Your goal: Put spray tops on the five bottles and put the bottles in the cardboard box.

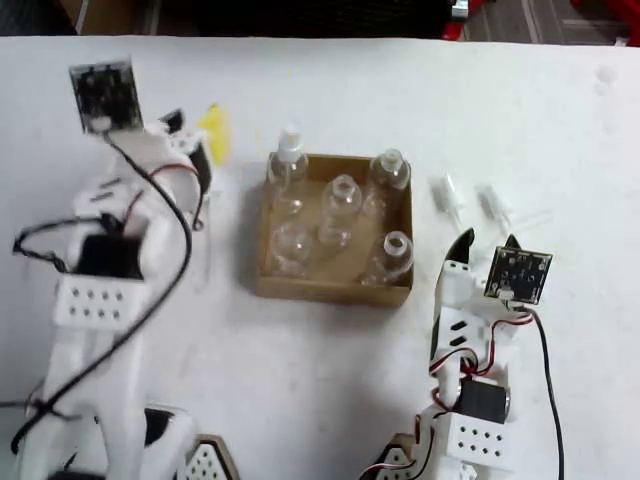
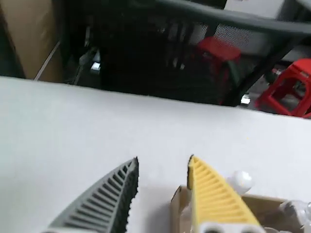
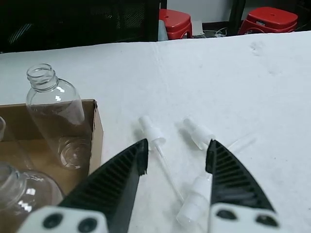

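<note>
Brown cardboard box holds five clear plastic bottles, one capped. Loose white spray tops lie beside the box, just ahead of the right gripper (parted, empty), long axes roughly along its reach. The left gripper, also parted, sits across the box.

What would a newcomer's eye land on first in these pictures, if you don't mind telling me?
The cardboard box in the middle of the table, holding five clear bottles, draws the eye first; only the one at its far corner on the left arm's side wears a spray top. Next come the loose spray tops lying on the table beside the box, with the right arm holding its open jaws just short of them.
</note>
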Robot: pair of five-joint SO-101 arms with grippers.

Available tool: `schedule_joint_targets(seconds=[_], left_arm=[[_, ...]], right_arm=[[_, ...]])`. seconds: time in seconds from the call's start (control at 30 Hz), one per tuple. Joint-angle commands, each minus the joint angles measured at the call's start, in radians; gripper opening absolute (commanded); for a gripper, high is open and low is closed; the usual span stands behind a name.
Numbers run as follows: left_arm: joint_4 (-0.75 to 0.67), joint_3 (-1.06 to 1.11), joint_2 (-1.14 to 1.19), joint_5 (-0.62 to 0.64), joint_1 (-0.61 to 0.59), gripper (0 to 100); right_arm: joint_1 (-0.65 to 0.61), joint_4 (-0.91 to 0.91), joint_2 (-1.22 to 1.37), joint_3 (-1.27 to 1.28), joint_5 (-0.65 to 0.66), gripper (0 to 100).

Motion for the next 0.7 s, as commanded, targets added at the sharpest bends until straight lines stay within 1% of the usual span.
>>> schedule_joint_targets(seconds=[0.0,0.1,0.17,0.27,0.43,0.53,0.67], left_arm=[[0.157,-0.224,0.263,0.015,-0.065,16],[0.269,-0.399,0.506,0.015,-0.085,16],[0.371,-0.545,0.667,0.015,-0.087,16],[0.523,-0.796,0.900,0.015,-0.087,16],[0.730,-1.231,1.267,0.017,-0.084,16],[0.807,-1.491,1.465,0.018,-0.085,16],[0.867,-1.820,1.705,0.063,-0.104,16]], right_arm=[[-0.008,0.002,-0.005,-0.002,0.014,17.3],[-0.008,0.002,-0.005,0.000,0.014,17.3],[-0.008,0.002,-0.004,0.000,0.014,17.3],[-0.008,0.002,-0.004,0.000,0.014,17.3],[-0.008,0.002,-0.005,0.006,0.014,17.3],[-0.010,-0.004,-0.005,0.011,0.014,17.3],[-0.010,-0.004,-0.005,0.011,0.014,17.3]])
